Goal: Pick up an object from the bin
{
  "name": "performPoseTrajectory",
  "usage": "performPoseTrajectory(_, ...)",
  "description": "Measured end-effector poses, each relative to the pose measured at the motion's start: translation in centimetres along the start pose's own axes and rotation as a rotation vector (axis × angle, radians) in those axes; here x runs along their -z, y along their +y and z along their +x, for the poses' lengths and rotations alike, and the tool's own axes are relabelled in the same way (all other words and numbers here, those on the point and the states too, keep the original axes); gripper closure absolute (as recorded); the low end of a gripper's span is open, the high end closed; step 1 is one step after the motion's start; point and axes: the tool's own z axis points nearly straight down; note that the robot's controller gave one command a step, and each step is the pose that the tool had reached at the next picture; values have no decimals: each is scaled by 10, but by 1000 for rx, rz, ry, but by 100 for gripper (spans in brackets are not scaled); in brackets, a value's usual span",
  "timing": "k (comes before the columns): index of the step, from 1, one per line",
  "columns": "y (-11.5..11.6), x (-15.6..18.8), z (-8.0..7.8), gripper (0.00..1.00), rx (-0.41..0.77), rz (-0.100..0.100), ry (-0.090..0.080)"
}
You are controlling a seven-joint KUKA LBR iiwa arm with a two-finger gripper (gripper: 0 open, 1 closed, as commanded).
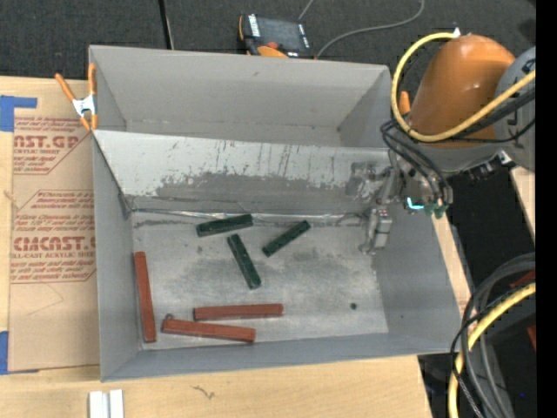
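Tool at right side of bin — spread or pressed together, can't tell. Nearest thing: dark green bar, apart from it. Red-brown bars lower left.

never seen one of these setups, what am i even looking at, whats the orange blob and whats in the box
One camera looks down from above into a grey metal bin. The orange blob is a cover on a robot arm that reaches in from the right. Its job is to pick something out of the bin. The gripper at the arm's end hangs near the bin's right wall. On the floor lie three dark green bars around the middle and three reddish-brown bars at the lower left, one of them along the left wall. None of the bars is in the gripper.
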Motion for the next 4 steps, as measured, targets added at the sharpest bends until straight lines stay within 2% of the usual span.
performPoseTrajectory(1, 34, -146, -8, 0, 13, 0, -5)
performPoseTrajectory(2, 56, -112, 6, 0, 225, 0, -8)
performPoseTrajectory(3, 65, -113, 10, 0, 274, 0, -6)
performPoseTrajectory(4, 71, -142, 11, 0, 400, 1, -9)
